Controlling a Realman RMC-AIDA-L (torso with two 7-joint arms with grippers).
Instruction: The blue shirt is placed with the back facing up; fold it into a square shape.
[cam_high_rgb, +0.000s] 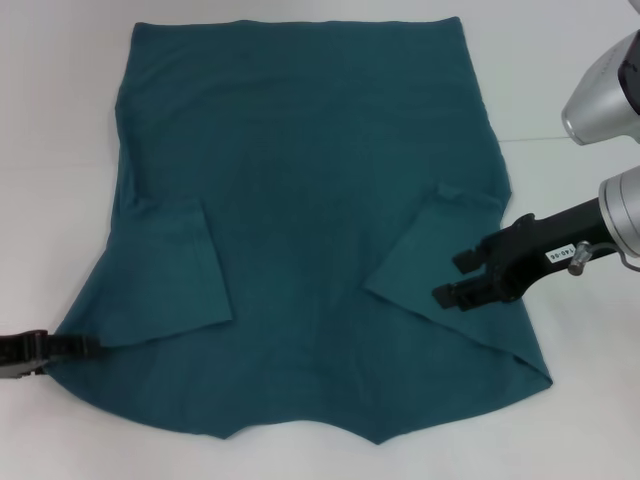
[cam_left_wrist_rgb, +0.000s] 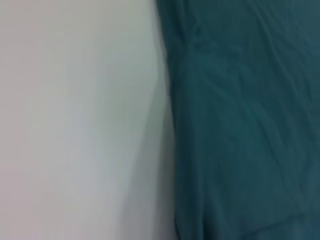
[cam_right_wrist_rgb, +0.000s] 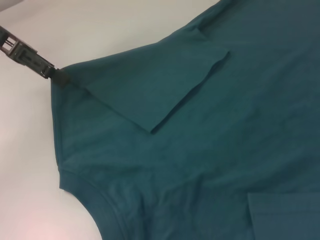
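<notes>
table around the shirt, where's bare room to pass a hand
Bare white table lies beside the dark teal-blue knit T-shirt on the robot's left, beyond the left claw. On the right, bare at the far end and nearer, below the right arm; between, the right claw crowds the folded sleeve.

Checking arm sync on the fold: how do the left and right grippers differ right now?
The left gripper sits low at the blue shirt's near left corner, touching the edge by the folded-in left sleeve; the right gripper hangs over the folded-in right sleeve, farther in. The left one is still open, just closing on the fabric; the right one's fingers are apart, holding nothing. Both are black and point inward.
</notes>
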